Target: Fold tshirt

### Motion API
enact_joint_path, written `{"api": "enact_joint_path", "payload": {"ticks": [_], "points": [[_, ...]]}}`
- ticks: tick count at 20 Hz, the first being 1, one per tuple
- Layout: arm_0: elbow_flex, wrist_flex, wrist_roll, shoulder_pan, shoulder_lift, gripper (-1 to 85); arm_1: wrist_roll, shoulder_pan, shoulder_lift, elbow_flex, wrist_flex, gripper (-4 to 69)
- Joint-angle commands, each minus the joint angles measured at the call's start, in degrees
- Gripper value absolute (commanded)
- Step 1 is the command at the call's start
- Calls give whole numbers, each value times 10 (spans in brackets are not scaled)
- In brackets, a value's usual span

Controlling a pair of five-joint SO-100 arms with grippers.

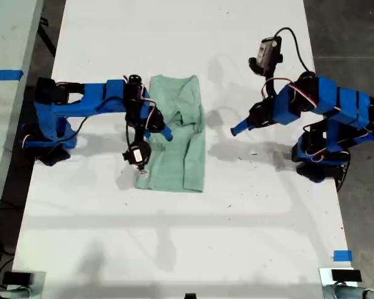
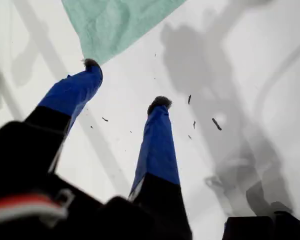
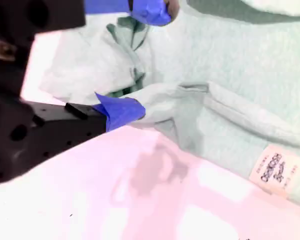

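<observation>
tshirt (image 1: 177, 134) folded narrow, long axis up-down in exterior view

small white tag (image 3: 276, 169) on tshirt (image 3: 250, 75), brown print too blurred to read

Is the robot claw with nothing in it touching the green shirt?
Apart. In the first wrist view, bare white table shows between my first gripper, open and empty, and the tshirt; the exterior view shows the same gap.

A bunched fold of the tshirt (image 3: 230, 65) is straddled by my second tool (image 3: 135, 62) — blue fingertips (image 3: 121, 111) parted — above the pale tabletop (image 3: 140, 200); a label (image 3: 275, 170) is seen.
</observation>
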Motion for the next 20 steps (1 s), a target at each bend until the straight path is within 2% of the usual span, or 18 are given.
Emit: {"api": "enact_joint_path", "payload": {"ticks": [1, 4, 8, 9, 12, 17, 20], "points": [[69, 7, 9, -16, 176, 269, 4, -12, 26, -11, -4, 232], [176, 7, -5, -4, 275, 250, 16, -31, 23, -24, -2, 235], [308, -15, -89, 59, 394, 212, 44, -68, -7, -57, 4, 258], [359, -47, -119, 78, 450, 200, 54, -80, -25, -71, 4, 265], [547, -201, -194, 116, 591, 176, 87, -126, -146, -153, -15, 303], [524, -310, -211, 156, 439, 195, 113, -174, -425, -369, -7, 330], [478, -337, -207, 178, 330, 209, 121, -190, -541, -463, 2, 333]]}}
